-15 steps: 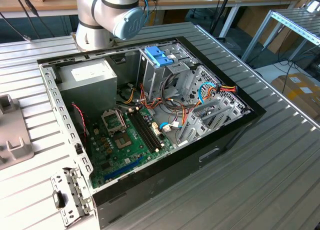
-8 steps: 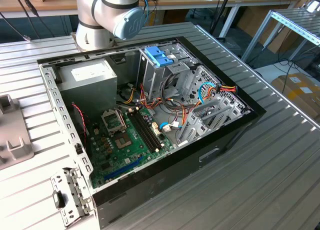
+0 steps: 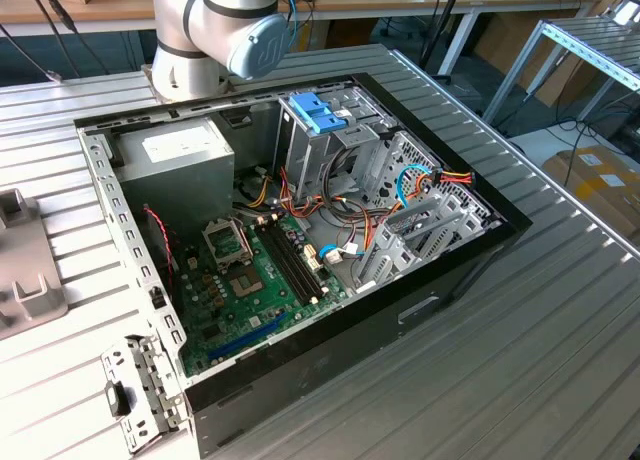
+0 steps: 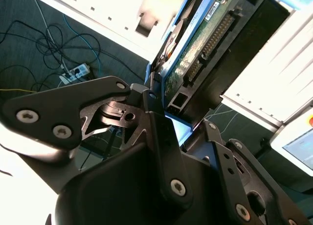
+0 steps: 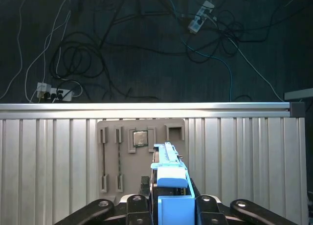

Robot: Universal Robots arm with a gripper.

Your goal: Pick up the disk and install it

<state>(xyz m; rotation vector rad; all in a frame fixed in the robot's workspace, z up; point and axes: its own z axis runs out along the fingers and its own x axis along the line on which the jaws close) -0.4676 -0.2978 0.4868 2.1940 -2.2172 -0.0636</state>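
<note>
— Pincer first: what does it have hold of?
— The pincer (image 5: 172, 210) is closed on the disk (image 5: 171, 178). In the first wrist view the drive stands on edge between the two black finger links, with its light-blue rail turned toward the camera.
— Does the other camera agree?
— Yes. In the second wrist view the pincer (image 4: 183, 132) has one of its fingers (image 4: 159, 132) pressed against the blue rail. The disk (image 4: 205, 34) runs away from it, showing its green circuit board and a row of connector pins.
— What lies past the drive?
— The ribbed grey desk (image 5: 49, 156). A flat grey holder plate (image 5: 112, 151) with slots lies on it, and a square processor chip (image 5: 140, 138) sits in one recess. Whether the drive's far end touches the plate, I cannot tell.
— Farther off?
— Beyond the desk's edge is the dark floor (image 5: 146, 49), with loose cables (image 5: 83, 54) and a power strip (image 5: 54, 93).
— And the exterior view?
— An open computer case (image 3: 440, 280) lies on the desk (image 3: 560, 340). Inside are the green motherboard (image 3: 240, 280), the grey power-supply box (image 3: 180, 160) toward the exterior view's left, and the metal drive cage (image 3: 330, 150) with a blue tab piece (image 3: 318, 112) on top. Just behind the case stands the arm (image 3: 230, 25).
</note>
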